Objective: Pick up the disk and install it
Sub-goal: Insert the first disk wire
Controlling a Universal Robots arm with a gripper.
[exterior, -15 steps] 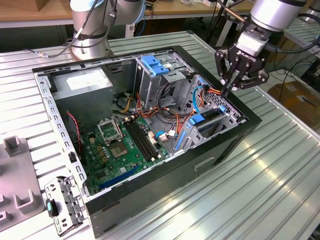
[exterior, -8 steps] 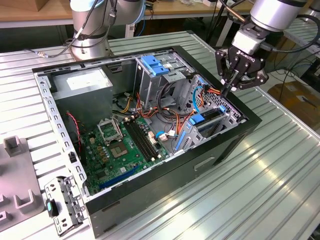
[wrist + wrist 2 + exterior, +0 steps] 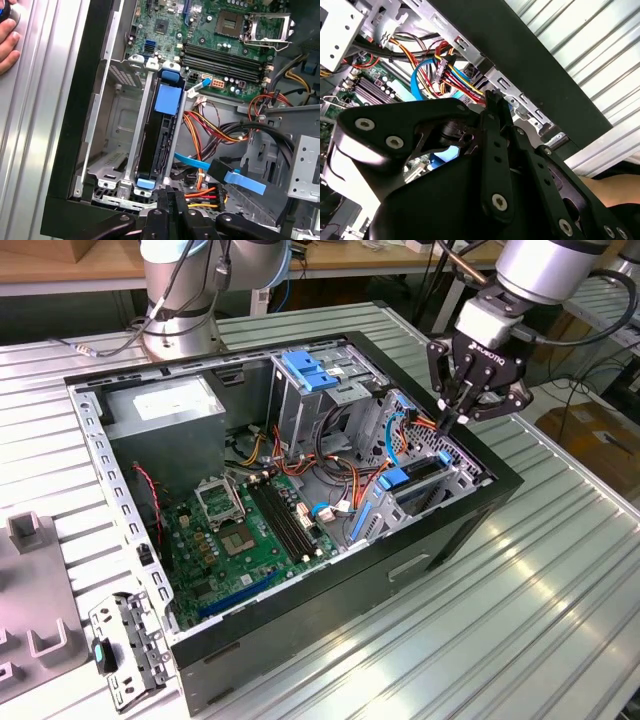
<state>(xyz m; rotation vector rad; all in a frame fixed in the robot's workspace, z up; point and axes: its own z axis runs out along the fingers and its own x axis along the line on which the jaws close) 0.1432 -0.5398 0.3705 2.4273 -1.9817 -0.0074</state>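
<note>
step: install, disk [image 3: 162, 132] seated in case's corner bay | gripper [image 3: 462, 418] jaws nearly together, apparently on something thin, above it | next: confirm seating

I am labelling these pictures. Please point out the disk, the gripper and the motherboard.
disk [image 3: 161, 131]: first wrist view, on its dark body below the blue tab.
gripper [image 3: 459, 416]: exterior view, between its fingertips, above the case's drive cage.
motherboard [image 3: 236, 540]: exterior view, on the green board near the processor socket.

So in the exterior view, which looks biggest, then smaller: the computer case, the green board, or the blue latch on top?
1. The computer case, biggest by far.
2. The green board inside it.
3. The blue latch on the tall metal cage, smallest.
</note>
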